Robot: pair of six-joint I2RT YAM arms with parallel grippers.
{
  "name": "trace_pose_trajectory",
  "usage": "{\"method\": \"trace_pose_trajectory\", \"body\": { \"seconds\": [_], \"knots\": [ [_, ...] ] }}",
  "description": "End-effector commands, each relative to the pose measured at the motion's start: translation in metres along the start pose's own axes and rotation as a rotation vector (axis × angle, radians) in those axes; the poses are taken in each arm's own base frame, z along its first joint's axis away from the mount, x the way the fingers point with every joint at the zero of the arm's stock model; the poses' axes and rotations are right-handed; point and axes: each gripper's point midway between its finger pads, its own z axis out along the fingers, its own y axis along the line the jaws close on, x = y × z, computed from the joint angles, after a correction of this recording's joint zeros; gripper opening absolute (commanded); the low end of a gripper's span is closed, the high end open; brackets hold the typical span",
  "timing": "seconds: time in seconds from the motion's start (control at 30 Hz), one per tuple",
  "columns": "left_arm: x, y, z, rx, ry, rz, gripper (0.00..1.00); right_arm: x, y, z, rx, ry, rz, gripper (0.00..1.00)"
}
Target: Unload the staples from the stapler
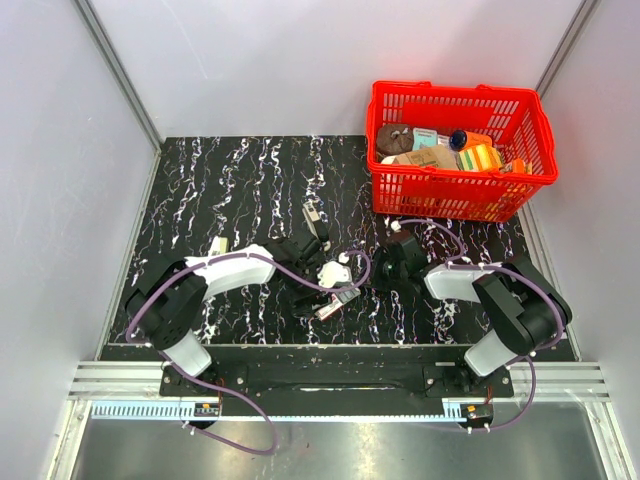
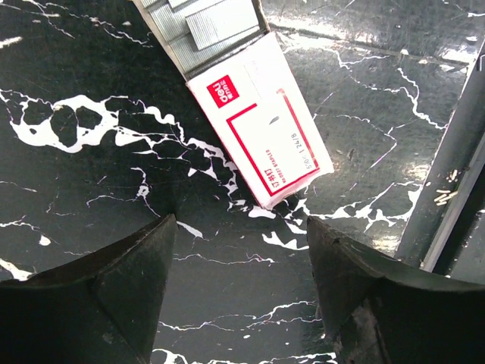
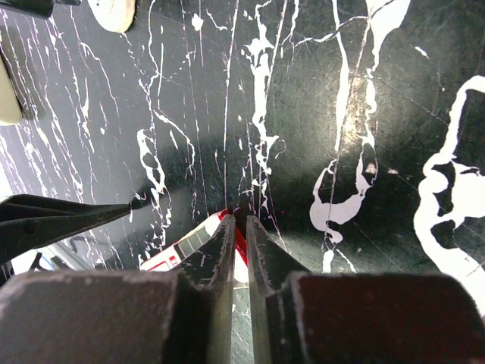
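Left tool (image 2: 239,220): fingers spread wide, nothing between them, low over black white-veined marble-look desk (image 1: 240,190).

Slim black and silver stapler (image 1: 313,220): desk centre, far of left tool, untouched by either tool.

White cardboard staple box with red frame (image 2: 261,129): just beyond left fingertips, drawer slid out, grey staple strips showing. Red square logo appears to read "deli"; small red print too fine to read surely.

Right tool (image 3: 239,216): fingers closed on the red-edged end of the staple box's drawer.

Red plastic mesh basket (image 1: 440,190): far right, holds packets, labels unreadable.
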Motion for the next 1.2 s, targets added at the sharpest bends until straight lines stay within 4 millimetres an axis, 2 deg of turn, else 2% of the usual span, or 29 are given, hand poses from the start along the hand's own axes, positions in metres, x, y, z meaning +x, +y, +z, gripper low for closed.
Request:
{"method": "trace_pose_trajectory", "body": {
  "seconds": [0.0, 0.43, 0.63, 0.83, 1.17],
  "knots": [
    [-0.004, 0.011, 0.009, -0.048, 0.019, 0.002, 0.73, -0.001, 0.003, 0.001, -0.031, -0.002, 0.007, 0.15],
    [-0.004, 0.012, 0.016, -0.061, 0.059, 0.003, 0.73, 0.010, -0.002, 0.001, -0.047, 0.021, 0.026, 0.12],
    [0.000, 0.012, 0.016, -0.066, 0.073, 0.000, 0.73, 0.005, 0.003, -0.005, -0.056, -0.006, 0.023, 0.18],
    [-0.002, 0.013, 0.016, -0.068, 0.071, -0.001, 0.73, 0.007, 0.002, -0.005, -0.058, 0.006, 0.024, 0.19],
    [-0.002, 0.014, 0.015, -0.068, 0.074, -0.003, 0.73, 0.013, 0.001, -0.004, -0.076, 0.020, 0.026, 0.12]
  ]
}}
